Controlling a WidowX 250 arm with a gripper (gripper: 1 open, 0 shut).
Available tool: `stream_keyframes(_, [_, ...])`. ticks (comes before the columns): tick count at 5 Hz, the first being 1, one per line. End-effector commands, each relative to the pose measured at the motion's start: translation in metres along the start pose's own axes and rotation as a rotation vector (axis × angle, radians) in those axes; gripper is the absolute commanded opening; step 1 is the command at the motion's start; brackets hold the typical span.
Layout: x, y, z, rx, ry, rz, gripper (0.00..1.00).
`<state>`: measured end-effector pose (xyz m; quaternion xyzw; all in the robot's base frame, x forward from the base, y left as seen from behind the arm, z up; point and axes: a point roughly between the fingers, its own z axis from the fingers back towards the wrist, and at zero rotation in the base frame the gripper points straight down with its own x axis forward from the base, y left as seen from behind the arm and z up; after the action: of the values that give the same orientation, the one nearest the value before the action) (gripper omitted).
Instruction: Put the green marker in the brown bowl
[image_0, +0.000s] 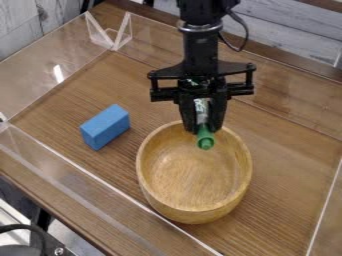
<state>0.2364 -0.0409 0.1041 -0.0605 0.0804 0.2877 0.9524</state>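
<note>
While clamped on the green marker (203, 128), gripper (201, 118) hangs over brown bowl (195, 170) near its 12 o'clock rim.

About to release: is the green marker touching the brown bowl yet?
Cannot tell. In the camera view the green marker, shut in the gripper, hangs cap-down over the brown bowl; its cap overlaps the far rim.

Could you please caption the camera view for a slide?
Gripper holds the green marker upright above the brown bowl.
</note>
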Motion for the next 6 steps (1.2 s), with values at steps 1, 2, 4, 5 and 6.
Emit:
stream_keyframes(1, [-0.011,0.001,0.011,-0.008,-0.034,-0.059,0.0])
stream_keyframes(2, [-0.019,0.004,0.008,0.006,-0.026,-0.098,0.0])
stream_keyframes(4, [-0.028,0.007,-0.003,0.017,-0.003,-0.13,0.0])
stream_keyframes(5, [-0.031,0.008,-0.008,0.015,0.004,-0.141,0.0])
stream_keyframes(6, [-0.032,0.009,-0.011,0.017,0.016,-0.174,0.0])
